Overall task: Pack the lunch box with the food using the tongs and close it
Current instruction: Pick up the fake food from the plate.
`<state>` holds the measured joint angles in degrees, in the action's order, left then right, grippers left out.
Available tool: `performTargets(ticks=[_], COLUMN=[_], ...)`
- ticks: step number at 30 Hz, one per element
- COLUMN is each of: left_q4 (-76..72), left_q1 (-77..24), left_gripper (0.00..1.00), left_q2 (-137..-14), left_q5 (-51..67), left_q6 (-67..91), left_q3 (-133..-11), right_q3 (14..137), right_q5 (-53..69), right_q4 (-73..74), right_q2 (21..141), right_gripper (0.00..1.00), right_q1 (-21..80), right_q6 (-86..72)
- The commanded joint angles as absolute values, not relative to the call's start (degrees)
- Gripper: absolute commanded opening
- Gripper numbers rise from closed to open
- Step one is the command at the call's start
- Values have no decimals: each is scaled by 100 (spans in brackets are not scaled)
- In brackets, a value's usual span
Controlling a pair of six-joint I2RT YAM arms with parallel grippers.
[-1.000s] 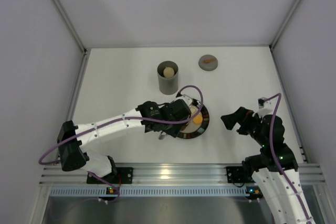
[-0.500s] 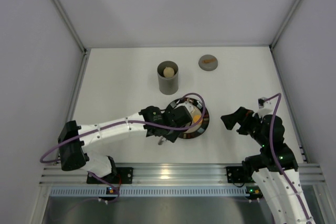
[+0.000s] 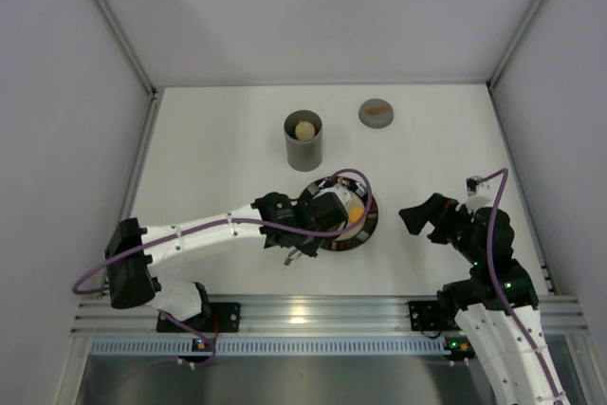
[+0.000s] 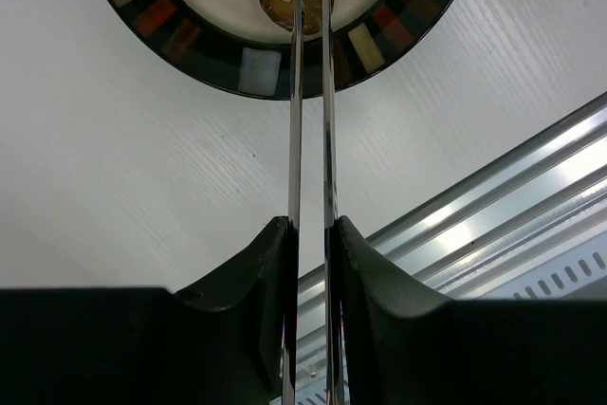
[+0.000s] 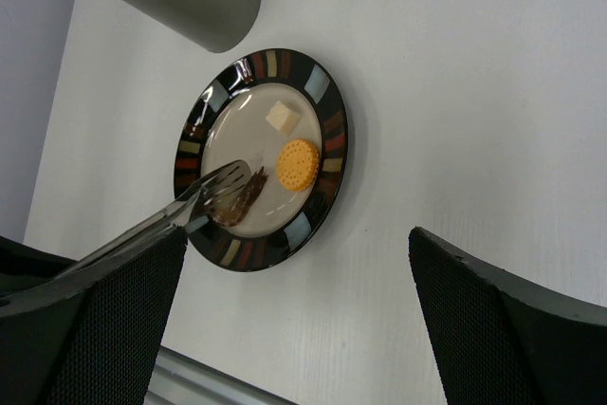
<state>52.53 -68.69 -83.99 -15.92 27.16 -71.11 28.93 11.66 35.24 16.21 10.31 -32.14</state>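
Observation:
My left gripper (image 4: pixel 311 234) is shut on the silver tongs (image 4: pixel 310 92), squeezing their two arms nearly together. The tong tips rest on a dark-brown piece of food (image 4: pixel 280 7) on the plate (image 4: pixel 258 71). From the right wrist, the tongs (image 5: pixel 180 206) overlap that brown piece (image 5: pixel 242 201), beside an orange round cracker (image 5: pixel 298 164) and a cream cube (image 5: pixel 282 117). The grey lunch box (image 3: pixel 303 139) stands upright behind the plate (image 3: pixel 365 225), a cream ball (image 3: pixel 303 129) inside it. My right gripper (image 3: pixel 427 220) hangs open and holds nothing, to the right of the plate.
The flat grey lid (image 3: pixel 377 113) with an orange mark lies at the back, right of the lunch box. An aluminium rail (image 4: pixel 531 196) runs along the table's near edge. Grey walls close in the table on the left, back and right.
My left gripper has closed, pressing the tong arms together over the brown piece. The left arm first shifted slightly toward the near edge, then held still. The right arm has not moved.

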Motion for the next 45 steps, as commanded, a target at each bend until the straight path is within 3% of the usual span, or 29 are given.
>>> performTargets(ticks=[1,5,11,18,22,26,29,45], left_q4=[5150,5150,5168,5194,5194,5247,5308,5660], left_q1=[-6891,-6891,-6891,-6891,-6891,-6891,-6891,-6891], left_gripper=[29,29,43,45,44,32,29,26], left_q2=[-8437,-8446,-8429,-8490,-8569,-8710,-8763,-8490], left_q5=[-1661,-1687,-1705,-1696,-1705,-1714,-1723,-2275], left_q6=[2716,2725,2733,2716,2698,2681,2672,2681], left_q3=[-7198,-7198,-7260,-7260,-7260,-7347,-7400,-8191], right_q3=[2997,2997,2979,2979,2971,2962,2971,2997], right_q5=[1143,1151,1151,1151,1151,1151,1151,1151], right_q4=[3437,3454,3454,3463,3463,3463,3463,3454], right_q2=[1591,1582,1564,1556,1538,1547,1547,1564], right_gripper=[100,100,100,99,100,100,100,99], right_q1=[967,975,967,967,967,967,967,967], right_q6=[-3217,-3217,-3208,-3208,-3217,-3217,-3217,-3199])
